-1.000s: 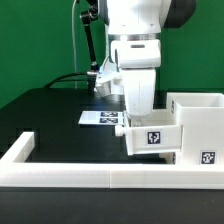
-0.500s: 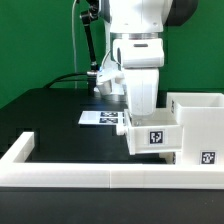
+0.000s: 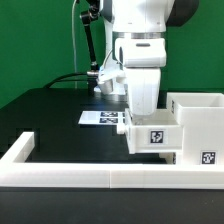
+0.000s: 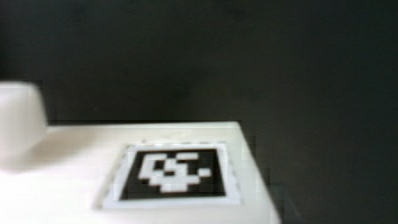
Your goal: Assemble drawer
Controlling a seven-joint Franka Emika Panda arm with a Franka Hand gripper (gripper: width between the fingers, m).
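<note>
A small white drawer box [image 3: 153,137] with a black marker tag on its front stands against the larger white drawer housing [image 3: 203,130] at the exterior view's right. My gripper [image 3: 146,108] hangs straight down over the small box's left end. Its fingertips are hidden behind the box wall, so I cannot tell whether they grip it. The wrist view shows a flat white panel with a marker tag [image 4: 176,171], blurred and very close, and a white part [image 4: 16,125] at the picture's edge. No fingers show there.
A low white fence [image 3: 90,176] runs along the table's front and turns back at the exterior view's left. The marker board [image 3: 102,118] lies on the black table to the left of the gripper. A black cable and stand [image 3: 90,60] rise at the back.
My gripper has shifted slightly toward the exterior view's right. The small box has slid slightly right, and the housing has not visibly moved.
</note>
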